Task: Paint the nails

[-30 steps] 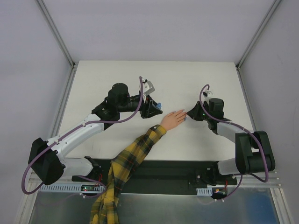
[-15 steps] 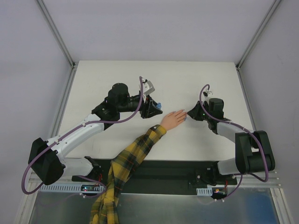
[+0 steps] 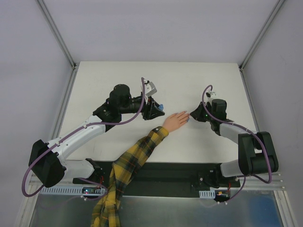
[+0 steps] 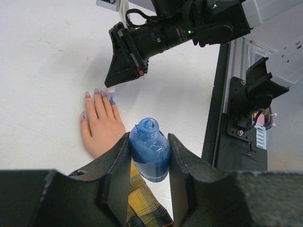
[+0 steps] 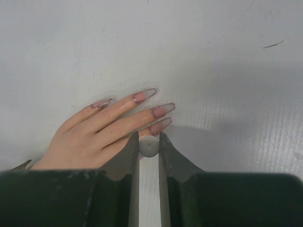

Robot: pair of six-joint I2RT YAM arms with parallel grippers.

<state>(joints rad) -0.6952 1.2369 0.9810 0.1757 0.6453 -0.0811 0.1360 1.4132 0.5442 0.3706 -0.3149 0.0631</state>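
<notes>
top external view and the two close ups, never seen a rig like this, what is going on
Two black and white robot arms are bolted to a white table. The top picture looks down from above; the other two come from a camera on each wrist. A peach-coloured hand in a yellow plaid sleeve lies flat on the table, its pale nails towards the right arm. The left end effector clamps a small open blue polish bottle. The right end effector grips a small white brush handle, its blue tip at a fingertip.

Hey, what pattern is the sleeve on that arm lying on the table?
The sleeve is yellow plaid with dark stripes. It shows best in the top external view.
</notes>
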